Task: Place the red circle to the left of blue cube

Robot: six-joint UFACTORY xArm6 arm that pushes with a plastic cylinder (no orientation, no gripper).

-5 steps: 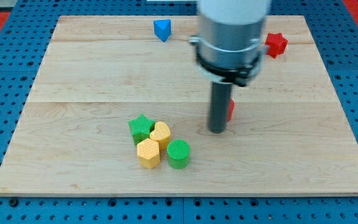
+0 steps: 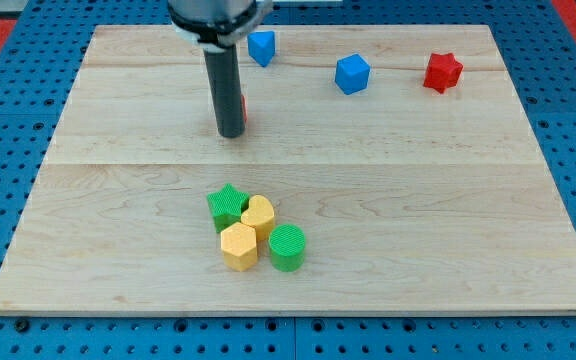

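Note:
My tip [image 2: 231,132] rests on the board in the upper left-middle. The red circle [image 2: 243,106] is almost wholly hidden behind the rod; only a thin red sliver shows at the rod's right edge. The blue cube [image 2: 352,74] sits well to the view's right of the rod, near the top of the board. A second blue block, wedge-like [image 2: 261,47], lies just above and right of the rod.
A red star [image 2: 444,72] sits at the top right. A cluster lies low in the middle: green star [image 2: 228,205], yellow rounded block [image 2: 259,214], yellow hexagon [image 2: 239,246], green cylinder [image 2: 288,247]. The wooden board [image 2: 118,200] has blue pegboard around it.
The rod has moved up and to the view's left, with the red circle still behind it. The blue cube, hidden by the arm before, now shows.

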